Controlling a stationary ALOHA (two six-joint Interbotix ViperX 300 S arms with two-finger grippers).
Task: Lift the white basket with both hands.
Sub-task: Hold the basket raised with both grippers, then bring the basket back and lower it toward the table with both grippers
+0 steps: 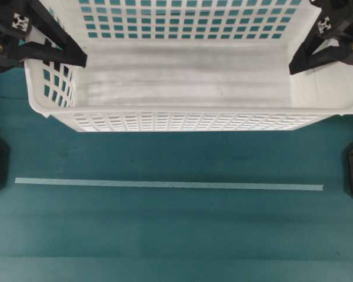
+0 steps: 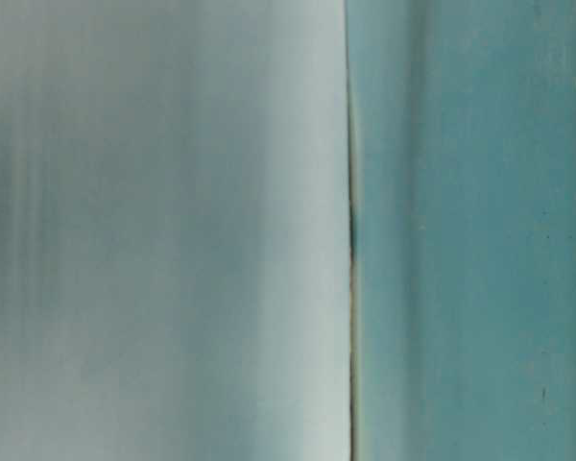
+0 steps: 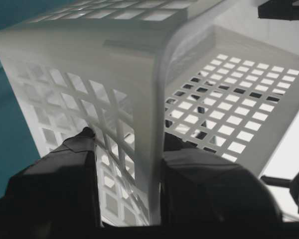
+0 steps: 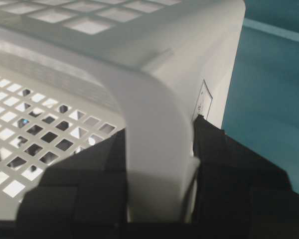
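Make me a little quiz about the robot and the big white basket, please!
1. True or false: the left gripper is clamped on a wall of the white basket.
2. What does the right gripper pinch? A) the pale tape strip B) the basket's rim C) nothing
3. In the overhead view, what long thin thing lies on the teal table in front of the basket?

Key
1. True.
2. B.
3. The pale tape strip.
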